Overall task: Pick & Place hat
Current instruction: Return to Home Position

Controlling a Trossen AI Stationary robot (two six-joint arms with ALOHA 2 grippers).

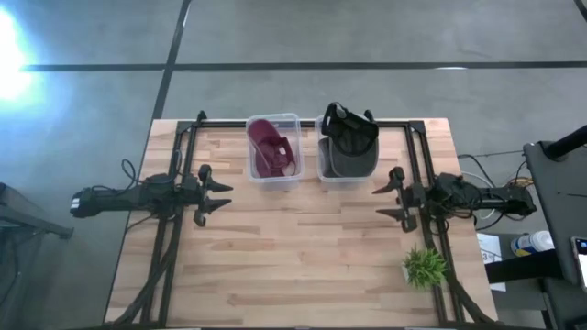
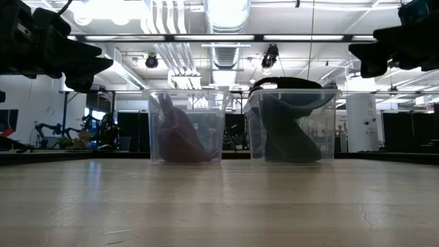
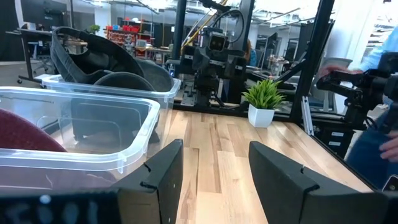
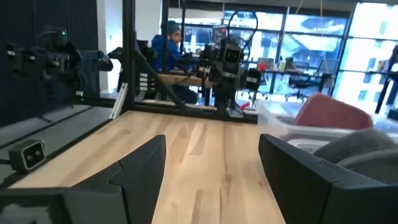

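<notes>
A maroon hat (image 1: pixel 269 151) lies inside the left clear bin (image 1: pixel 273 120) at the table's far side; in the low view the maroon hat (image 2: pixel 180 137) shows through that bin's wall. A dark grey and black hat (image 1: pixel 348 139) sits in the right clear bin (image 1: pixel 321 174), its strap rising above the rim (image 2: pixel 287 84). My left gripper (image 1: pixel 223 198) hovers open at the table's left, level, pointing right. My right gripper (image 1: pixel 379 202) hovers open at the table's right, pointing left. Both are well clear of the bins and hold nothing.
A small potted plant (image 1: pixel 424 267) stands near the table's right near corner. Black frame rails (image 1: pixel 183 137) run along the left, right and far edges. Bare wood lies between the grippers. A person (image 4: pixel 168 46) is in the room beyond the table.
</notes>
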